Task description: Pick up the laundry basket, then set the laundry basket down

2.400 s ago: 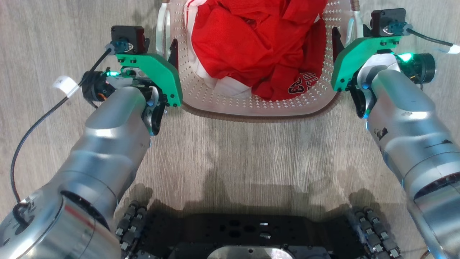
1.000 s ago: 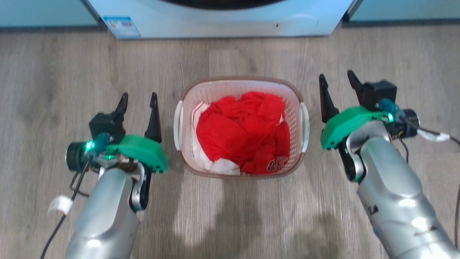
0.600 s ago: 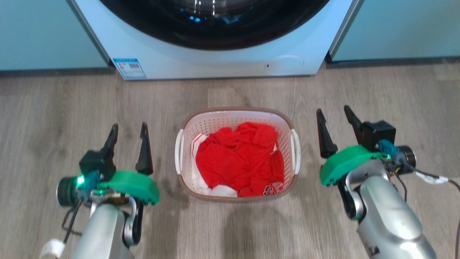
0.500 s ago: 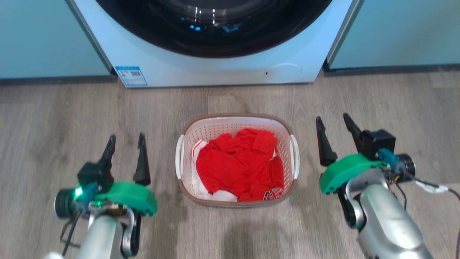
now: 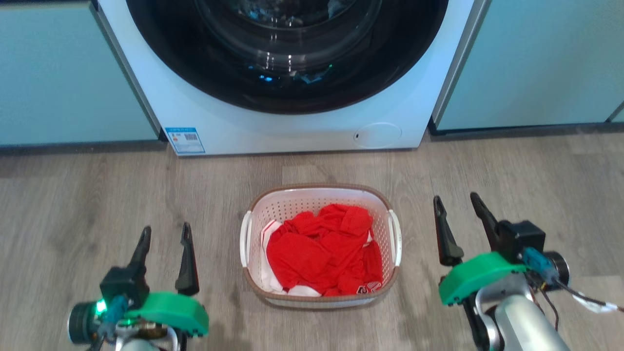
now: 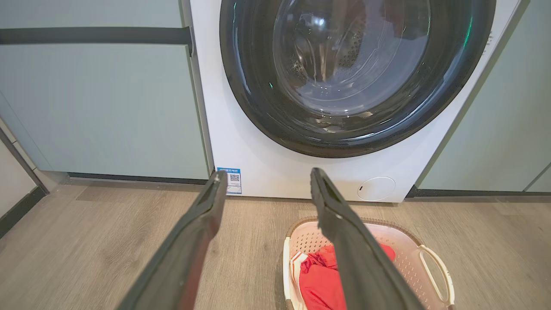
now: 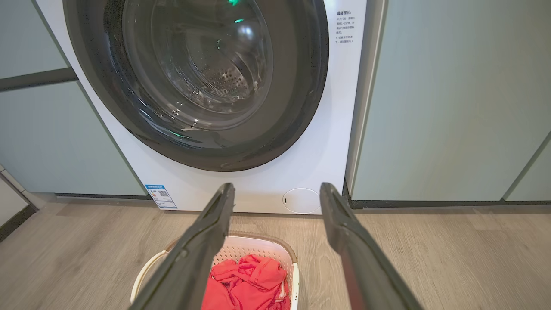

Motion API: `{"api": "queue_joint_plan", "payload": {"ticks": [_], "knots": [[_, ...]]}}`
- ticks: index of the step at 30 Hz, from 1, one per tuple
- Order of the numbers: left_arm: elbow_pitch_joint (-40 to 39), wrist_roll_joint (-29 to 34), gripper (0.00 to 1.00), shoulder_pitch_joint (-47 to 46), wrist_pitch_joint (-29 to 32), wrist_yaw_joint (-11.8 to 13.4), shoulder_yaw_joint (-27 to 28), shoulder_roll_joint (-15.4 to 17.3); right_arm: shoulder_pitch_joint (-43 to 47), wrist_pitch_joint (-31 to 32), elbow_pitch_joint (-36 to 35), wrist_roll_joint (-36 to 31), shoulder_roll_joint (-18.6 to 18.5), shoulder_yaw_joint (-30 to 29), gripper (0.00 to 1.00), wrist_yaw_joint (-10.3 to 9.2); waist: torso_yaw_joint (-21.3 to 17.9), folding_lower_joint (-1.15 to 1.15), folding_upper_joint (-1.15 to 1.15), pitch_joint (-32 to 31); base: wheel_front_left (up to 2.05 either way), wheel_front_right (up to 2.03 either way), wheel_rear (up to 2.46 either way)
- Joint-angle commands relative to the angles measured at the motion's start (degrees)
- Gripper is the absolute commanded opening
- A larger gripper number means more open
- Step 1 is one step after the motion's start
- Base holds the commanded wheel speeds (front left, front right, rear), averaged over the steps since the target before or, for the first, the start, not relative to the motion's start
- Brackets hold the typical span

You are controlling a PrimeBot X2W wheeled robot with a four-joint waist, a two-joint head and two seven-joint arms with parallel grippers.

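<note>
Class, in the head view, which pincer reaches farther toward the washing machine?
The right pincer: its tips are level with the laundry basket's far rim; the left pincer's stop short of it.

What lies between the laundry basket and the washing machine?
Only bare wooden floor separates the laundry basket from the washing machine, seen in the head view.

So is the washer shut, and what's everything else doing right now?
Washer: door looks shut.
Basket: upright on the floor, not held.
Clothes: crumpled inside the basket.
Left fingers: open, empty, beside the basket.
Right fingers: open, empty, beside the basket.
</note>
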Motion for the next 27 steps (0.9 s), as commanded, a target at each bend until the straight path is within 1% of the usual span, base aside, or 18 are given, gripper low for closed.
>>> {"api": "queue_joint_plan", "payload": {"ticks": [1,11,21,27], "knots": [[-2.0,0.7,1.00,-0.7,-0.6,0.2,2.3,0.0,-0.3,-0.8,-2.2,-0.3,0.5,0.8,1.00,0.40,-0.1,0.01,0.00,-0.7,0.00,0.00,0.00],[-3.2,1.2,1.00,2.8,-0.6,-0.2,2.7,-0.1,3.9,-0.8,-4.5,-0.8,0.5,-0.8,1.00,0.40,-0.2,0.01,0.00,-3.4,0.00,0.00,0.00],[-4.1,2.3,1.00,3.3,-0.6,0.0,3.0,-0.2,4.5,-0.8,-4.6,-0.6,0.5,-1.3,1.00,0.40,0.0,0.01,0.00,-3.7,0.00,0.00,0.00],[-2.7,3.3,1.00,3.3,-0.6,0.2,3.0,-0.2,4.3,-0.8,-4.3,-0.6,0.5,-1.4,1.00,0.40,0.0,0.01,0.00,-3.7,0.00,0.00,0.00]]}}
